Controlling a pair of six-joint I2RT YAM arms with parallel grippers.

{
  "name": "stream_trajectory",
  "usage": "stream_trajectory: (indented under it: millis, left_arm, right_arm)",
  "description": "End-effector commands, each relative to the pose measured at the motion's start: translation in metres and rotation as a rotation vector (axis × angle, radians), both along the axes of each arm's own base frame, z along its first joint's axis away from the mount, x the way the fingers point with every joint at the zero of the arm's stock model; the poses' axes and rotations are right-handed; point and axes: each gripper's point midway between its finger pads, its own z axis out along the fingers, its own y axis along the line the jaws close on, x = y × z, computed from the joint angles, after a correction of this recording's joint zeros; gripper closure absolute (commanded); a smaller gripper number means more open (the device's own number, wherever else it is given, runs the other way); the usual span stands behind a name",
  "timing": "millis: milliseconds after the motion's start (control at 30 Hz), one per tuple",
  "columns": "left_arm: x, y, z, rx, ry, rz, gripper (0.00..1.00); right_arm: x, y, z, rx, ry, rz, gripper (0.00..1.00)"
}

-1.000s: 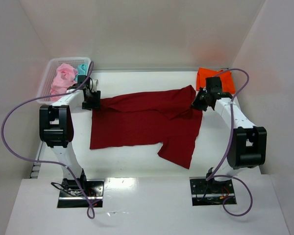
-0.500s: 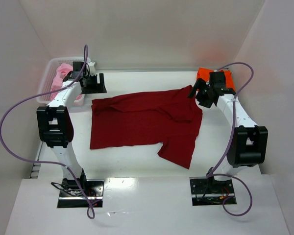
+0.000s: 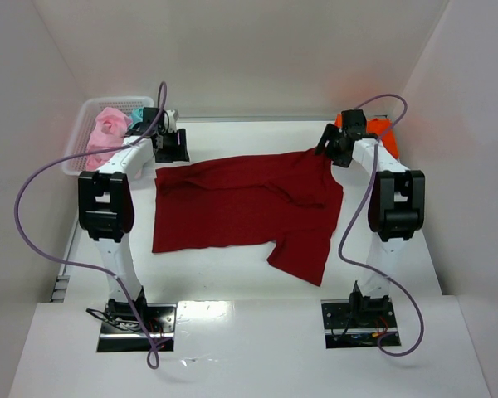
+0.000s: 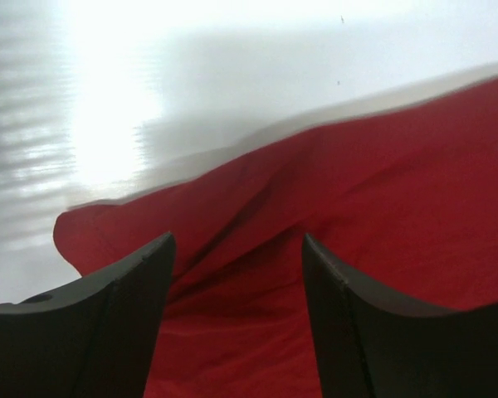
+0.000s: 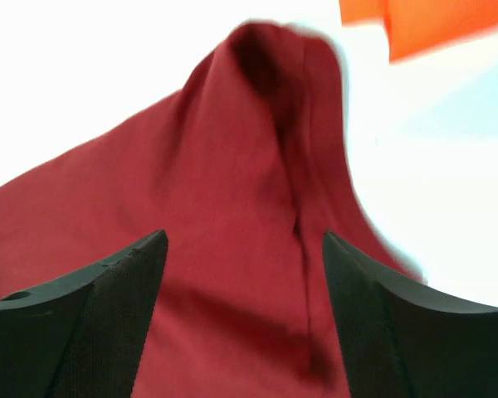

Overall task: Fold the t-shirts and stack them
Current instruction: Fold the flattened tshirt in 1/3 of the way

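Now, nearest at 6 o'clock, both arms are bolted at the edge of the table [image 3: 232,278] and reach away toward 12. Between them the dark red t-shirt [image 3: 241,207] lies spread and mostly flat in the middle of the table. One sleeve flops out toward 5 o'clock and a shallow fold crosses its far right part. It looks like thin, limp knit, light and without stiffness, so I judge it would sag and drag if lifted by a single point. The two far corners, pinched together at the hem or seam, seem the sensible holds, so the cloth hangs evenly for a fold toward 6 o'clock.

The left arm [image 3: 104,207] stretches forward with its elbow raised. The left gripper [image 3: 173,149] hovers at the shirt's 10 o'clock corner. In the left wrist view its fingers [image 4: 108,323] stand spread, with the cloth's edge lying loose beneath them and nothing pinched. The right arm [image 3: 396,203] folds more steeply. The right gripper [image 3: 328,152] sits at the shirt's 1 o'clock corner, its jaws likewise spread over a bunched peak of red cloth and not closed on it.

Farther off, an orange t-shirt [image 3: 383,137] lies at 2 o'clock, just behind the right gripper. At 10 o'clock a white mesh basket [image 3: 81,116] holds pink t-shirts [image 3: 108,133] and a teal t-shirt [image 3: 138,114].
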Motion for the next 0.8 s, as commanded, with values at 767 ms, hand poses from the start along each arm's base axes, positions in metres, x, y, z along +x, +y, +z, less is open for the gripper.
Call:
stream_trajectory:
  millis: [767]
  left_arm:
    - [0.008,0.008,0.009,0.010,0.002,0.113,0.18]
  right_arm:
    - [0.047,0.006,-0.045,-0.019,0.005,0.085,0.61]
